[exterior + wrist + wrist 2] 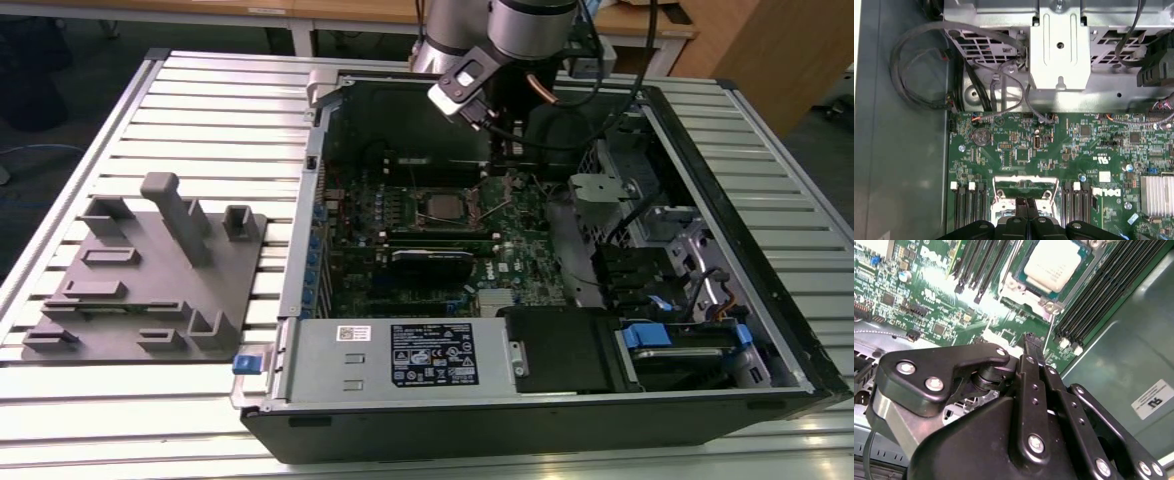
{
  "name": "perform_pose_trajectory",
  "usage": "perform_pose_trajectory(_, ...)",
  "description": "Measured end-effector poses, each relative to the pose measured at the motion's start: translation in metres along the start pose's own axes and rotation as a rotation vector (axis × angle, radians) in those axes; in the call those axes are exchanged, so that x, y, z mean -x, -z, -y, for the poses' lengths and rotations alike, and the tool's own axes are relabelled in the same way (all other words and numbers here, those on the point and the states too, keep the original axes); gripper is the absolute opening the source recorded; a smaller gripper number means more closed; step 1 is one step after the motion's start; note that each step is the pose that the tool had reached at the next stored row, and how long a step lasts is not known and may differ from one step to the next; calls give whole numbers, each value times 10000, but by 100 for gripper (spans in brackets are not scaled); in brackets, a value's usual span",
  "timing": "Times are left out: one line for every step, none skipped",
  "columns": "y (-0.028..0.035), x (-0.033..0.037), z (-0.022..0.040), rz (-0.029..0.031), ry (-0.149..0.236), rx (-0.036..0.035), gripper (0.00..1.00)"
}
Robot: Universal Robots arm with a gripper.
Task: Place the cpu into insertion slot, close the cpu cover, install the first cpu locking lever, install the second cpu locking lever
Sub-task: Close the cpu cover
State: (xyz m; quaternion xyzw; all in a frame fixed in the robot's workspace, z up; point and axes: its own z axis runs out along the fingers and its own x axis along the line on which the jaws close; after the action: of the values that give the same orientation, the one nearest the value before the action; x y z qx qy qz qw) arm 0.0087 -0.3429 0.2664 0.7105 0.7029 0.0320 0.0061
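Note:
The cpu (1056,262), a square chip with a silver-grey top, lies in the insertion slot (447,205) on the green board. The silver cpu cover (1004,182) frames it; its metal rim (1046,302) runs along the chip's edge. A thin wire locking lever (1054,325) slants beside the socket. My gripper (1032,340) is shut, its black fingers pressed together with nothing seen between them. The tip hovers just beside the socket's edge near the lever. In the first wrist view the gripper (1026,205) stands over the cover's middle, and from outside the gripper (498,178) reaches down into the case.
The open computer case (747,330) lies on a slatted metal table (200,120). Long black memory slots (1094,295) flank the socket. A metal drive bracket (1059,45) and loose cables (919,65) sit beyond the board. A grey fixture block (147,280) stands at the exterior view's left.

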Motion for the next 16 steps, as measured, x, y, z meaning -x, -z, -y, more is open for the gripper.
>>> perform_pose_trajectory(-1, 0, -18, 0, 0, 0, 11)
perform_pose_trajectory(-2, -1, -35, -1, 0, 0, 11)
perform_pose_trajectory(-4, -1, -51, -2, 0, 1, 11)
perform_pose_trajectory(-5, -1, -68, -2, 0, 1, 11)
perform_pose_trajectory(-6, -1, -87, -2, 1, 1, 11)
perform_pose_trajectory(-7, -2, -106, -3, 0, 1, 11)
perform_pose_trajectory(-9, -2, -125, -3, -1, 1, 11)
perform_pose_trajectory(-9, -2, -144, -2, 0, 1, 11)
perform_pose_trajectory(-10, -2, -162, -2, 1, 1, 11)
perform_pose_trajectory(-12, -2, -180, -2, 1, 1, 11)
perform_pose_trajectory(-13, -2, -199, -2, 1, 1, 11)
perform_pose_trajectory(-14, -3, -217, -2, 0, 0, 11)
perform_pose_trajectory(-15, -3, -237, -2, 0, 1, 11)
perform_pose_trajectory(-16, -3, -254, -2, 0, 1, 11)
perform_pose_trajectory(-17, -3, -269, -1, 0, 1, 11)
perform_pose_trajectory(-17, -4, -284, 1, 1, 0, 11)
